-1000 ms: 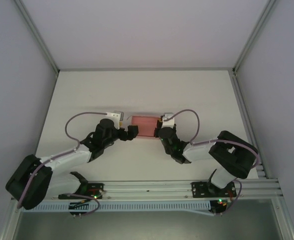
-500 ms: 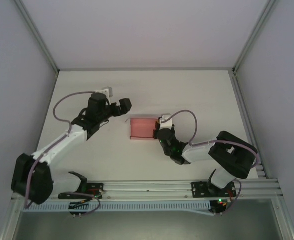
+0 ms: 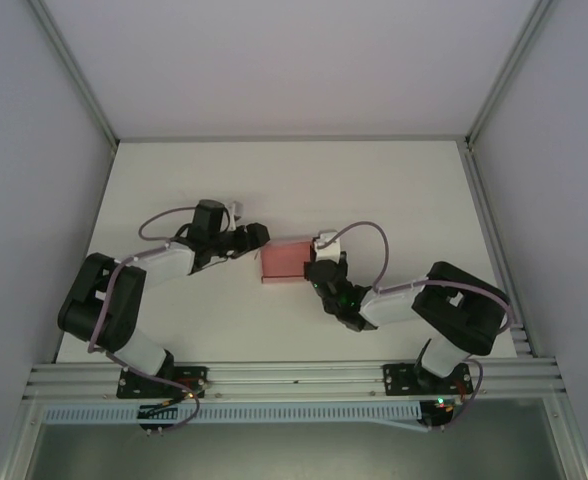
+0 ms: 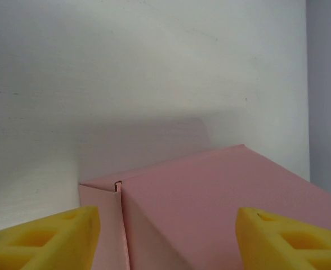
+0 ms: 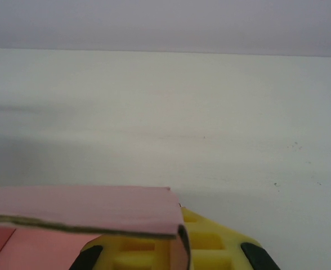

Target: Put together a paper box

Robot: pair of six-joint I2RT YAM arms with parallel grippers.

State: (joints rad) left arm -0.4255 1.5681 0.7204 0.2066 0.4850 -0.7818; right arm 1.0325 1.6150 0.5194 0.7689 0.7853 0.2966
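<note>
Pink paper box (image 3: 284, 259) on white table (image 3: 274, 180). Right gripper (image 3: 317, 266) pinches its 3 o'clock wall; left gripper (image 3: 257, 237), fingers apart, flanks its 10 o'clock corner.

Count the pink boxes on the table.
1. The paper box lies on the table, between the left gripper and the right gripper; none seems hidden.

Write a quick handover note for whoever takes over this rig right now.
Left claw: open, at the left end of the pink box, not gripping.
Right claw: looks shut on the right wall.
Box sits mid-table.
Done: walls folded up, but left corner seam still open.
Left: the left end looks unfinished, one flap loose; tuck it in.
</note>
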